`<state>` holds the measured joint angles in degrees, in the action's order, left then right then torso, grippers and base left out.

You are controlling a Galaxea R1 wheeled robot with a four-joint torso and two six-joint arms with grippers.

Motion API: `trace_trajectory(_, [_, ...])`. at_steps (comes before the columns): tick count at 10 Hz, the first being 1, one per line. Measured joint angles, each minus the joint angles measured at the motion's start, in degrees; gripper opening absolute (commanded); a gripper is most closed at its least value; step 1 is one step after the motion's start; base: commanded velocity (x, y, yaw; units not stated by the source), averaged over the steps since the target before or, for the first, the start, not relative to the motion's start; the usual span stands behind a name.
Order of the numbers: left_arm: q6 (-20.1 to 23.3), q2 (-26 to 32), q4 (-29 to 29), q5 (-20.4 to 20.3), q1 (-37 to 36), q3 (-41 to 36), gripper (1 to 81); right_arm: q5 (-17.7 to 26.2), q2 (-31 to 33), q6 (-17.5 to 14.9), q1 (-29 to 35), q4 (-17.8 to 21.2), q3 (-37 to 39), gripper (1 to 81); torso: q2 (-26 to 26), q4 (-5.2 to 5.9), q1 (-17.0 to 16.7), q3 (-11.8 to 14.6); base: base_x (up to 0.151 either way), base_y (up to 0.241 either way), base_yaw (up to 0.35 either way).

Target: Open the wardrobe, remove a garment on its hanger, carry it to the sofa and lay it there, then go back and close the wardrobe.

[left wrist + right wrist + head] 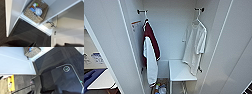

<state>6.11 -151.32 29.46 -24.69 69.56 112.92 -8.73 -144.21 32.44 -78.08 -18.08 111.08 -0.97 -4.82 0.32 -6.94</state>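
The wardrobe (106, 45) stands open, its doors swung wide at the head camera's near edges. Inside, the garment (195, 47) hangs on its hanger (197, 20) from a right-hand peg, apparently kept clear of the maroon jacket (150, 50) on the left peg. Both pincers are open, but I cannot place things relative to them. The left wrist view adds a woven basket (36, 11) of bottles on the wardrobe floor; the right wrist view adds the robot's dark base (60, 80) on carpet.
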Motion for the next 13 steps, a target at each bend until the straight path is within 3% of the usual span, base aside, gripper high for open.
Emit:
trace_trajectory(2, [1.6, 2.6, -10.4, 16.2, 0.0, -1.5, 81.1, 0.9, -1.5, 0.0, 0.0, -0.7, 1.9, 81.1, 0.0, 0.0, 0.0, 0.0, 0.0, 0.0, 0.0])
trace_trajectory(3, [1.9, 3.1, -14.4, 22.2, 0.2, -1.5, 81.1, 1.3, -1.5, -0.1, 0.0, -0.8, 2.5, 81.1, 0.0, 0.0, 0.0, 0.0, 0.0, 0.0, 0.0])
trace_trajectory(4, [2.5, 3.2, -16.6, 25.2, 0.6, -0.9, 81.1, 1.6, -2.0, -0.1, 0.0, -1.0, 3.4, 81.1, 0.0, 0.0, 0.0, 0.0, 0.0, 0.0, 0.0])
trace_trajectory(8, [2.9, -0.6, -20.5, 28.1, 4.6, 13.9, 81.1, 4.9, -6.9, -0.4, -1.2, -2.0, 10.1, 81.1, 0.0, 0.0, 0.0, 0.0, 0.0, 0.0, 0.0])
trace_trajectory(13, [3.1, -12.6, -22.6, 27.7, 7.8, 34.1, 81.1, 6.3, -16.3, -1.2, -4.7, -3.4, 25.4, 81.1, 0.0, 0.0, 0.0, 0.0, 0.0, 0.0, 0.0])
